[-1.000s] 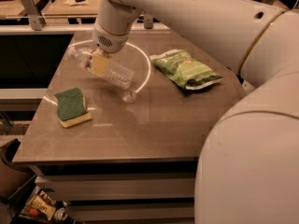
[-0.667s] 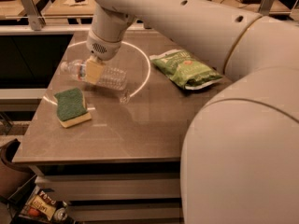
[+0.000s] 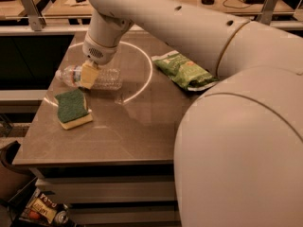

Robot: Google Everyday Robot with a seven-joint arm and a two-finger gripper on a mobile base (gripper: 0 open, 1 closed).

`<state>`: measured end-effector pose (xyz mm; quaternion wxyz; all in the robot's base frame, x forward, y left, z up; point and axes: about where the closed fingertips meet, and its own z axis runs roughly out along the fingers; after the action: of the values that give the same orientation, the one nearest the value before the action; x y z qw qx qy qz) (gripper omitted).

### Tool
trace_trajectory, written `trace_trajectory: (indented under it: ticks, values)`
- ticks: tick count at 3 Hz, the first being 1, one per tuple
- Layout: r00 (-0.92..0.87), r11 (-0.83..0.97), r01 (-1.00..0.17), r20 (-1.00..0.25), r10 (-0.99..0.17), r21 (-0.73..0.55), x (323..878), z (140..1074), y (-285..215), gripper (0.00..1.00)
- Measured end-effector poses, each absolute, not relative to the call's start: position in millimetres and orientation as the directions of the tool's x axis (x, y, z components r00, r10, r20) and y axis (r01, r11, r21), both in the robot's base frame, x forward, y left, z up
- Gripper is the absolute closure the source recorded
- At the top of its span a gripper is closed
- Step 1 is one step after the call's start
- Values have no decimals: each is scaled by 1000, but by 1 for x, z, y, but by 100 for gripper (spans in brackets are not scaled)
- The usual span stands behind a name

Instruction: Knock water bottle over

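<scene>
The water bottle (image 3: 102,78) is clear ribbed plastic and lies on its side on the brown table (image 3: 118,131), cap pointing left near the table's left edge. My gripper (image 3: 88,74) hangs from the white arm directly over the bottle's middle, its yellowish fingertips touching or just above the bottle. A green-topped yellow sponge (image 3: 72,109) lies just in front of the bottle, to the gripper's lower left.
A green snack bag (image 3: 185,70) lies at the table's right. My large white arm body (image 3: 241,145) fills the right foreground. Desks with small items stand behind the table. A box of clutter (image 3: 42,209) sits on the floor at lower left.
The bottle has gone from tilted to lying flat on its side, shifted left. My gripper has moved left and down with it.
</scene>
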<state>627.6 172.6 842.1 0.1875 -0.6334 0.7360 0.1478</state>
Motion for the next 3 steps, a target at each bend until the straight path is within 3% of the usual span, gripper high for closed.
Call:
trace_trajectory:
  ticks: [1,3]
  values:
    - [-127,152,-988,-462,-878,-18,627,841,173,87]
    - [-126,152,-988,-462,-878,-18,627,841,174,41]
